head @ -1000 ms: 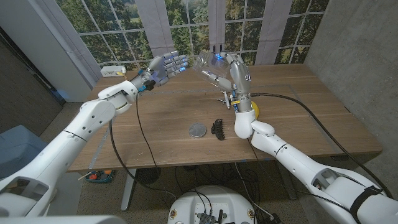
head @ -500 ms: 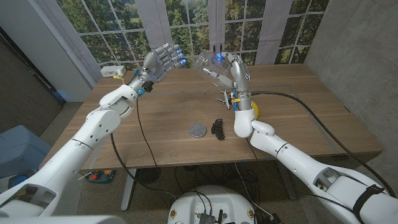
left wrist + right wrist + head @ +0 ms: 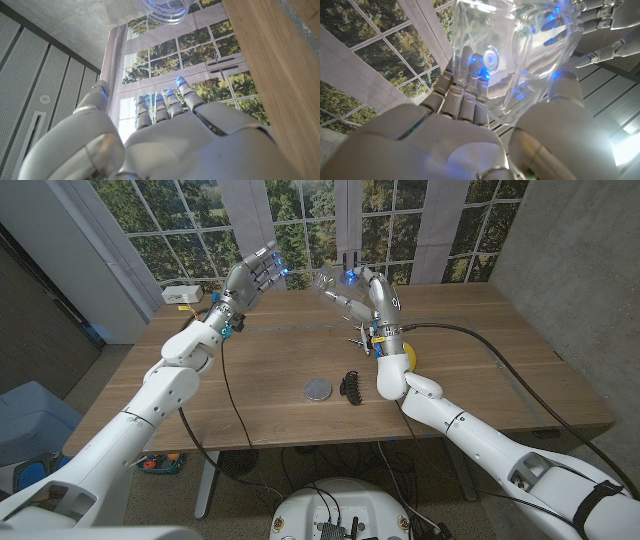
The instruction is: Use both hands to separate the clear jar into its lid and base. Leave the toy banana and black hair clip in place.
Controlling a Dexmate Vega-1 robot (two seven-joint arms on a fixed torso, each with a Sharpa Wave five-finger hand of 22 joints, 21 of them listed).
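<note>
Gripping the clear jar base (image 3: 327, 288) aloft, right hand (image 3: 372, 292); left hand (image 3: 250, 278) spread, empty; lid (image 3: 317, 389) on table (image 3: 480, 360).

Clear glossy plastic jar base (image 3: 510, 55); matt wood-grain table (image 3: 480, 370) (lid (image 3: 317, 389) dull grey).

The clear jar base (image 3: 328, 287) is up in the air, lidless and tipped sideways, well above and behind its round grey lid (image 3: 317, 389), which lies flat on the table just beside the black hair clip (image 3: 350, 387).
</note>
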